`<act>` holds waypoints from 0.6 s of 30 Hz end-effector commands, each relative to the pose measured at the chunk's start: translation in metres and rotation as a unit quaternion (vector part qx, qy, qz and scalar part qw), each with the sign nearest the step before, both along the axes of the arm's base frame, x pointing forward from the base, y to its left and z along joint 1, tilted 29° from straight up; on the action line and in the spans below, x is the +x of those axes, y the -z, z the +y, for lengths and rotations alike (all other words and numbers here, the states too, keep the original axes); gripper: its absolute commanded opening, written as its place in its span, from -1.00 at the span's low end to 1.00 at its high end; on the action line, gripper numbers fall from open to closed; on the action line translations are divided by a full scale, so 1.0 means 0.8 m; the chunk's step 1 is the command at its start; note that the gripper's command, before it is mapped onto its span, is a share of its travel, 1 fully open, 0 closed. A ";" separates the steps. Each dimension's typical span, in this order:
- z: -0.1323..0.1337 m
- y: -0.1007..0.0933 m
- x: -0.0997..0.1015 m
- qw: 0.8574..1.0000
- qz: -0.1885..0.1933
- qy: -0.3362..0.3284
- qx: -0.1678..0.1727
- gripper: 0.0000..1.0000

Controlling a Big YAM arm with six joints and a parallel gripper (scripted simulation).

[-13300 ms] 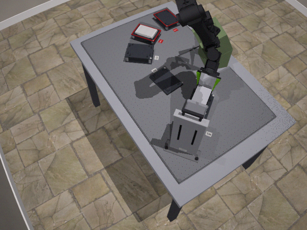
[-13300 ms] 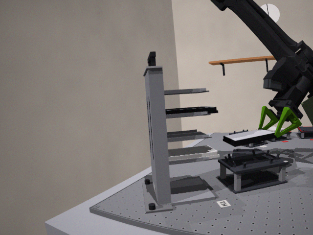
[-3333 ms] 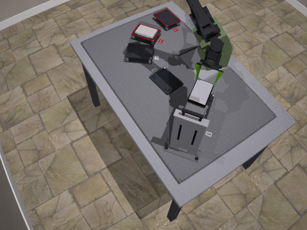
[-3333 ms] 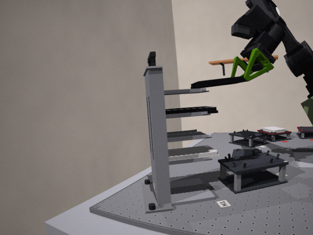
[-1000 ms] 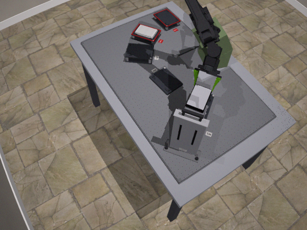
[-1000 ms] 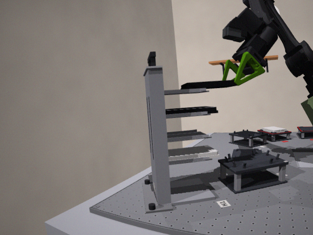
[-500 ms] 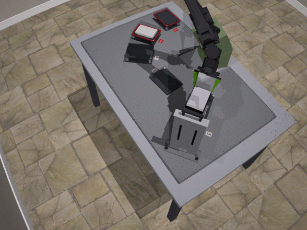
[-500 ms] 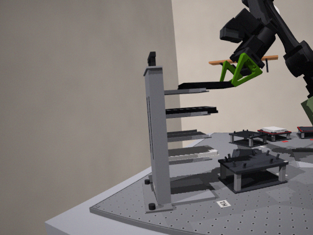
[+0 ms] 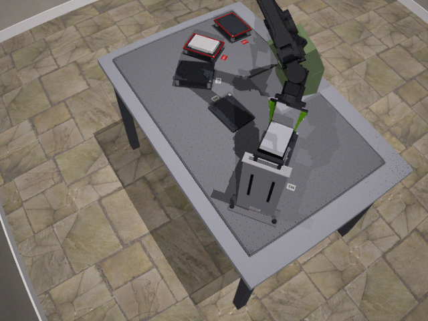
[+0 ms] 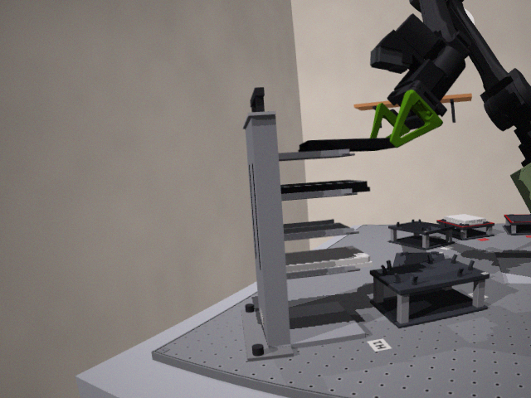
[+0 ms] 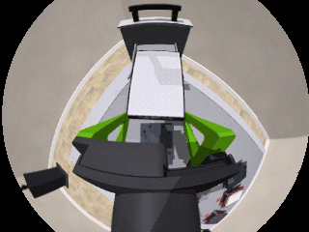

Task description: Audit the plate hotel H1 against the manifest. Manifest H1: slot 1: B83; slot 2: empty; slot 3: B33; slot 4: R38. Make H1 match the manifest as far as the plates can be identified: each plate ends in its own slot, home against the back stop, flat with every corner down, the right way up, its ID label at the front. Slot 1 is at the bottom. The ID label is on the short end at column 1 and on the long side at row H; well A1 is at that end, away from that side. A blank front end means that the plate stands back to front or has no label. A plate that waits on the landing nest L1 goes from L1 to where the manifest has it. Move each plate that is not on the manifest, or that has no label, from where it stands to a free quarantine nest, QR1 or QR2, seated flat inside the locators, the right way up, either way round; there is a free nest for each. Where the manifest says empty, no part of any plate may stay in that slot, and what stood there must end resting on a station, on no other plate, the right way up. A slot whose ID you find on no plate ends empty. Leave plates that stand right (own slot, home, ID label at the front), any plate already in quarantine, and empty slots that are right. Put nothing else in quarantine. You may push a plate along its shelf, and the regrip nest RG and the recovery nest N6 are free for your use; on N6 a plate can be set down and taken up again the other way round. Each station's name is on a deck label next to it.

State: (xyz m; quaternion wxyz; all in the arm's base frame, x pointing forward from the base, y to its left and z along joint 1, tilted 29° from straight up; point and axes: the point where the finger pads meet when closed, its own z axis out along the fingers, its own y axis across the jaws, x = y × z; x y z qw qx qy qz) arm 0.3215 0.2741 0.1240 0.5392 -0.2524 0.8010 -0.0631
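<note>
The plate hotel H1 is a grey tower with four shelves. My gripper, with green fingers, is shut on the near end of a dark plate with a pale top. It holds the plate level just above the top shelf, partly in and overhanging the front. A black plate lies in slot 3, sticking out a little. The slot 2 shelf is bare. A white plate lies in slot 1.
A red-framed nest holds a white plate; a second red-framed nest looks dark. A black nest and another black nest stand near the hotel's front.
</note>
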 end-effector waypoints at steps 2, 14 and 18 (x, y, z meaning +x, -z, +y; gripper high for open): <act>0.012 -0.018 0.007 1.000 -0.012 -0.003 0.014 0.72; 0.012 -0.018 0.007 1.000 -0.012 -0.003 0.014 0.72; 0.017 -0.025 0.022 1.000 -0.018 0.001 0.018 0.72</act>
